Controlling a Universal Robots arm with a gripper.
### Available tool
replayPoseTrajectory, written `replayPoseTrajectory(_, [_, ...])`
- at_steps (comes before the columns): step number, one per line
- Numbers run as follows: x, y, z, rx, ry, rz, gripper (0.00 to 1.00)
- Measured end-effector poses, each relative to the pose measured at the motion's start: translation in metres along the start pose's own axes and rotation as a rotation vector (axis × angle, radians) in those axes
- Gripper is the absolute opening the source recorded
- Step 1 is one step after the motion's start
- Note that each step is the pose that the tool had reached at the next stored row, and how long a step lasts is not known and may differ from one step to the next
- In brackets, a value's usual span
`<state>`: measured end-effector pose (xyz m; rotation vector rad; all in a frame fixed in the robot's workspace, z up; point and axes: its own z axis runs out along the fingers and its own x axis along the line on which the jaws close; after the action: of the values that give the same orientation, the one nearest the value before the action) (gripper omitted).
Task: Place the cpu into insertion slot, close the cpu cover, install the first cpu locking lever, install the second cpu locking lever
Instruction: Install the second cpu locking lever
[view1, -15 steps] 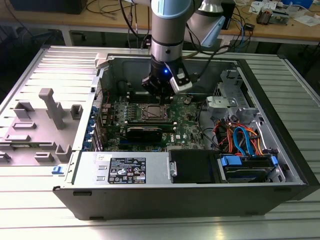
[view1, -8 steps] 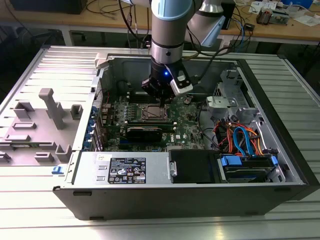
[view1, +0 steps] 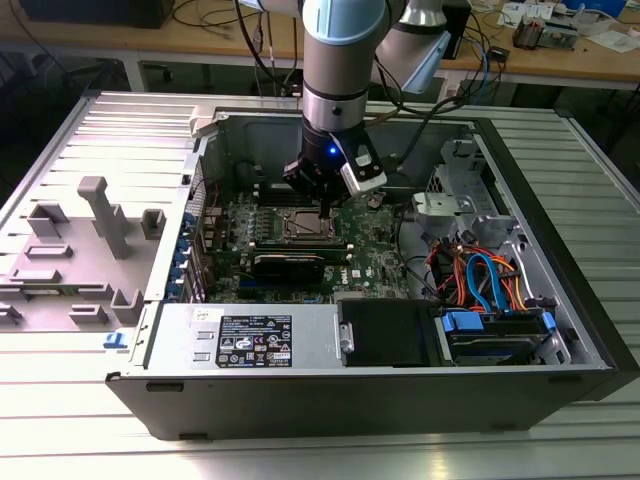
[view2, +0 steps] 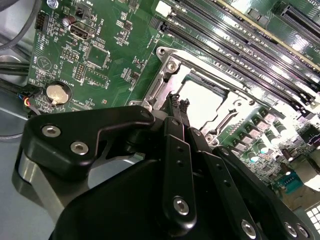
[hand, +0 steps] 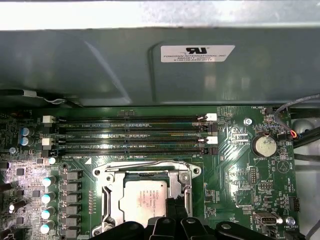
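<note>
Ribbed grey metal tabletop (view1: 60, 400) carries an opened desktop computer case (view1: 300, 400) lying on its side, with wooden benches and loose cables behind it. At the exterior view's left, well apart from the pincer, a grey plastic fixture (view1: 105, 215) with upright blocks sits on the tabletop.

Near the middle, the arm (view1: 340, 50) comes straight down into the case, its glossy light-blue and silver wrist vertical and the black gripper (view1: 325, 205) pointing down at the green motherboard (view1: 375, 255). In the second wrist view the matte black fingers (view2: 178, 150) are drawn together to a narrow tip, with nothing visibly held between them. That tip rests at the edge of the insertion slot (hand: 145, 200), a square socket with a bright silver rim.

The cpu (hand: 145, 200), flat and dull silver-grey, lies in the socket directly under the fingertips. The cpu cover (view2: 225, 107), a thin shiny metal frame with a square window, lies flat around the chip. Beyond the socket, away from the gripper, run long narrow black memory slots (hand: 130, 135).

Toward the exterior view's right, a bundle of orange, blue and red cables (view1: 480, 280) sits beside a drive cage (view1: 455, 195).
</note>
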<state>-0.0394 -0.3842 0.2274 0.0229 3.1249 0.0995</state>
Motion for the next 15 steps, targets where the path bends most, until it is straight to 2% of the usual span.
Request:
replayPoseTrajectory(11, [0.0000, -0.0001, 0.0002, -0.0006, 0.0002, 0.000, 0.11])
replayPoseTrajectory(15, [-0.0001, -0.0002, -0.0073, -0.0004, 0.0012, 0.000, 0.11])
